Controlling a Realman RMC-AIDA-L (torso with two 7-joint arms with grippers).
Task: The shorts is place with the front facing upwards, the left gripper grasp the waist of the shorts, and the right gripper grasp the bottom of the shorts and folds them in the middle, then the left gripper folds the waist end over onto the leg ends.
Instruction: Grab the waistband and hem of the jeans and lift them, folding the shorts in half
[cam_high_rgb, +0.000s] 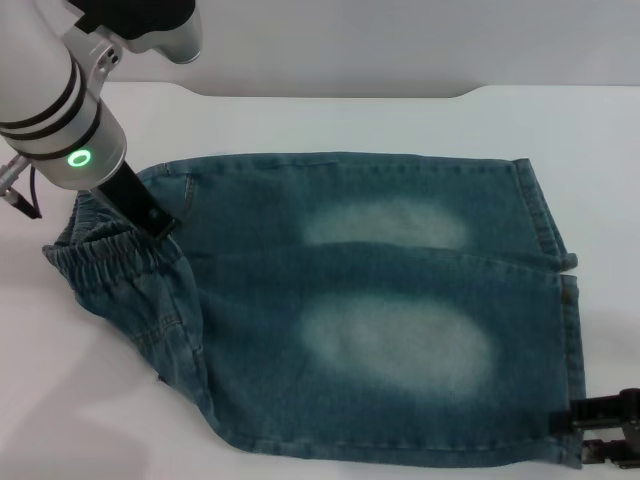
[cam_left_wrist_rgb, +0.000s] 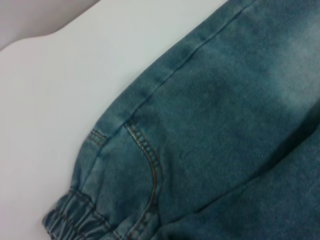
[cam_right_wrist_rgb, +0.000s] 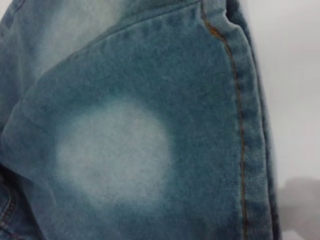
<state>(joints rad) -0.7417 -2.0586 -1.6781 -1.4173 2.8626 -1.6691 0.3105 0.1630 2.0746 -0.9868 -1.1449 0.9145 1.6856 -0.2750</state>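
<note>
The shorts (cam_high_rgb: 380, 330) lie flat on the white table, face with two pale bleached ovals upward. Their ruched elastic waist (cam_high_rgb: 110, 260) is at the left, bunched and slightly raised. The two straight leg hems (cam_high_rgb: 570, 340) are at the right. My left gripper (cam_high_rgb: 158, 222) comes down from the upper left and holds up the far end of the waist. My right gripper (cam_high_rgb: 585, 432) sits low at the near right, open, with its prongs pointing at the near leg's hem corner. The left wrist view shows the shorts' pocket seam (cam_left_wrist_rgb: 150, 165); the right wrist view shows an oval and hem stitching (cam_right_wrist_rgb: 240, 125).
The white table (cam_high_rgb: 330, 120) extends behind the shorts to a back edge with a notch. Bare table also lies left of the waist and right of the hems.
</note>
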